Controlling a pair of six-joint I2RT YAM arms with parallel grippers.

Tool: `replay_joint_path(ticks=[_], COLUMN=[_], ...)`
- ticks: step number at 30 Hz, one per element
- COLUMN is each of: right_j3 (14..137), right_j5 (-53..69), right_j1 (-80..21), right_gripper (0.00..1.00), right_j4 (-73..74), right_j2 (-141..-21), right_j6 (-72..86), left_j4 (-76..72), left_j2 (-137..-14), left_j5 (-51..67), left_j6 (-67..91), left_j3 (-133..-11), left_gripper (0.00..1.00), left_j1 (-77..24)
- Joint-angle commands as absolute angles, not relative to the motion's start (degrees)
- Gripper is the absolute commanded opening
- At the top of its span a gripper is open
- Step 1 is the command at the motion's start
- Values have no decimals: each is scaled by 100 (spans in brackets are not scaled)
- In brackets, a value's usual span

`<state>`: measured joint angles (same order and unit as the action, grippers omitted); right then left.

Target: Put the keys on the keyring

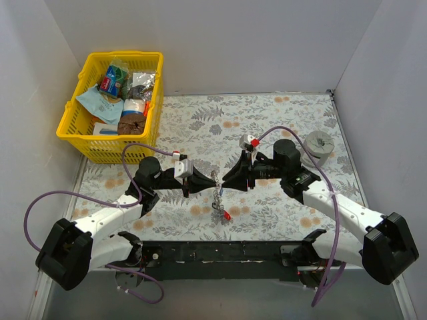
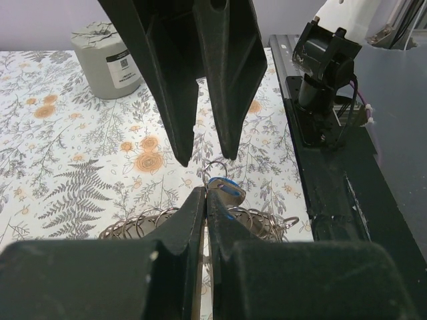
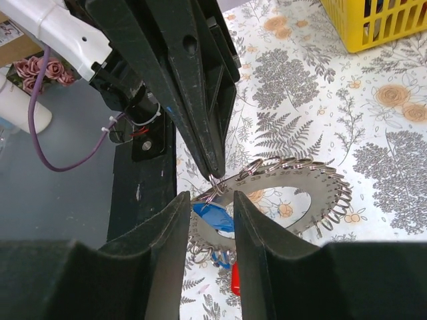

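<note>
- The keyring is held up between the two arms, above the near half of the flowered table.
- The left gripper is pressed fully together. A small wire loop at the ring's beaded rim appears to be pinched at its tips.
- The right gripper is seen with its fingers partly spread. Nothing is clamped between them.
- A blue key is seen in the gap between the right fingers, right against the rim and just under the pinched loop. Whether it is already threaded cannot be told.
- A red key is seen hanging lower, beneath the ring. It is judged to be attached, but its link to the rim is too small to be made out.
- No loose keys are seen on the table.
- The task is judged to be well under way. The ring is secured on one side and the blue key is lined up with it.
- What is left, as far as can be judged, is for the blue key to be seated properly on the ring.
</note>
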<state>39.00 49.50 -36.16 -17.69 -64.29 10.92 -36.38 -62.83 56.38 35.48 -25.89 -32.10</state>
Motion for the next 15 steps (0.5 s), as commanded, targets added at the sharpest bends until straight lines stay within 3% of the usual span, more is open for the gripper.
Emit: replay_joint_path(ticks=[1,9,13,15], right_j3=[4201,4210,4201,4192], right_j5=[4808,4790,4799,4808], right_j1=[-3709,-3735,-3735,-3735], right_gripper=[39,29,18,5], right_j4=[-1749,-1740,-1749,-1749], right_j2=[-6556,-6688,-6697,-6715], right_j6=[1213,1248,1248,1257], left_j4=[-3674,-3656,-3648,-3674], left_j2=[-6152,-6135,-6117,-6091], left_j5=[5704,5722,5713,5713], left_j6=[3445,3428,3419,3419], left_j3=[-2786,-2786,-2777,-2769], left_gripper=[0,0,0,0], left_j1=[-3191,-3199,-3190,-3199])
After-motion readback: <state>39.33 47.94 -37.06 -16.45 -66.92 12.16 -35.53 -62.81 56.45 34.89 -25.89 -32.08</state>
